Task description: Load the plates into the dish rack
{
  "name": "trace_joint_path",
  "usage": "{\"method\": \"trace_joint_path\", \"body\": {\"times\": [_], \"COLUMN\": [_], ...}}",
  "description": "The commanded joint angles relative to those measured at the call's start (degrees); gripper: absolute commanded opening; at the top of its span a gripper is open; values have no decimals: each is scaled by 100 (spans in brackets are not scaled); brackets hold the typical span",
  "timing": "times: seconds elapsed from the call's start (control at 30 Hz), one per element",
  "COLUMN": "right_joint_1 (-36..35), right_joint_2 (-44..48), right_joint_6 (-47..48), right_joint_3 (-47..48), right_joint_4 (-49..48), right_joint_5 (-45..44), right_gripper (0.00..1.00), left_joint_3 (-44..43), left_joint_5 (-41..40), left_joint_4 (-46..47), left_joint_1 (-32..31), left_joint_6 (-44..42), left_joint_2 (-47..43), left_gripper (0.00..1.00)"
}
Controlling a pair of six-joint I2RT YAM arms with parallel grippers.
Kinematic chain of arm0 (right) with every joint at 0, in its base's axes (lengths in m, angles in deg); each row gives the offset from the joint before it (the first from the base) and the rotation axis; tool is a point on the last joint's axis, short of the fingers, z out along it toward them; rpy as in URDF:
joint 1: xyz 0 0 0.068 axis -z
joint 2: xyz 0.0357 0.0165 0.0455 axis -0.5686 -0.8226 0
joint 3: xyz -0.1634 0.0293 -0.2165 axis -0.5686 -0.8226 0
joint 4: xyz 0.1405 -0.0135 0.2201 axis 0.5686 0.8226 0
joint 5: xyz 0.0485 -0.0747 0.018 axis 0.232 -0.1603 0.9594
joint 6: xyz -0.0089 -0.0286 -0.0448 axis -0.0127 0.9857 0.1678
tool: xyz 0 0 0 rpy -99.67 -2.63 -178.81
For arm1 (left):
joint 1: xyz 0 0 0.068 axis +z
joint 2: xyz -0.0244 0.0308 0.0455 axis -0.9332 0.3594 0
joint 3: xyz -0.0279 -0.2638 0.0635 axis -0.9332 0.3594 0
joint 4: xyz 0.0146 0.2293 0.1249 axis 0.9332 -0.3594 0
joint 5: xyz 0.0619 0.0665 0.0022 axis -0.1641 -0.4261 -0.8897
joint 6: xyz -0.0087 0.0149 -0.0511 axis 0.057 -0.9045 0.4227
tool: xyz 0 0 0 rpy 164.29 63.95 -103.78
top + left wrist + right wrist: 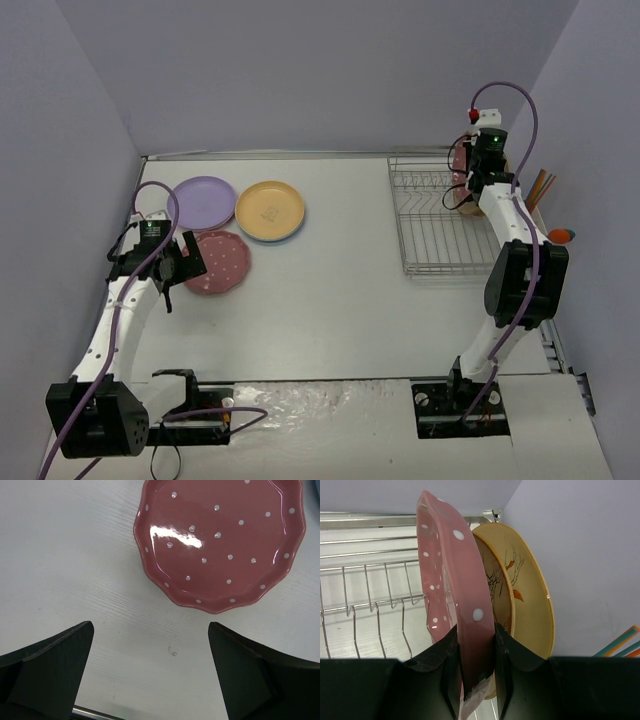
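A pink plate with white dots (pixel 451 575) stands on edge, and my right gripper (pixel 475 650) is shut on its rim. It hangs over the far right end of the dish rack (pixel 370 605), right beside an upright tan branch-print plate (pixel 525 595). From above, my right gripper (pixel 468 178) sits at the rack's (pixel 440 235) back right corner. A second pink dotted plate (pixel 220 545) lies flat on the table just ahead of my left gripper (pixel 150 675), which is open and empty. A lilac plate (pixel 203 197) and a yellow-orange plate (pixel 270 210) lie flat behind it.
Utensil handles (pixel 541 185) and an orange-tipped tool (pixel 560 236) stick out at the rack's right side, close to the right wall. The left wall runs close to my left arm (pixel 120 310).
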Motion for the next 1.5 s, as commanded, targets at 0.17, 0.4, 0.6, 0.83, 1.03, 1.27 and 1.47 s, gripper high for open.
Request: {"method": "trace_joint_path", "body": {"times": [0.17, 0.4, 0.6, 0.83, 1.03, 1.27, 1.47], "right_joint_1": [-5, 0, -7, -238, -910, -1762, -2340], "right_joint_2": [201, 408, 1077, 2456, 3418, 4035, 4391], "right_joint_6": [-451, -600, -720, -1691, -3091, -4477, -4576], "right_joint_3": [-421, -646, -520, -903, -2013, -3315, -3926], "right_joint_4": [-1272, -1241, -913, -735, -1083, -1919, -2013], "right_joint_5": [101, 81, 498, 1629, 2895, 3968, 4236], "right_gripper": [7, 49, 79, 95, 100, 100, 100], "left_joint_3": [-204, -203, -162, -80, 251, 896, 988], "left_joint_5": [25, 47, 219, 495, 807, 1073, 1006], "left_joint_4": [223, 184, 172, 263, 596, 1295, 1573], "left_joint_1": [110, 145, 140, 164, 313, 663, 696], "left_joint_6": [-50, -19, 174, 732, 1351, 2002, 2114], "left_joint_2": [37, 33, -38, 26, 154, 173, 617], "left_gripper": [97, 97, 97, 97, 97, 97, 95]}}
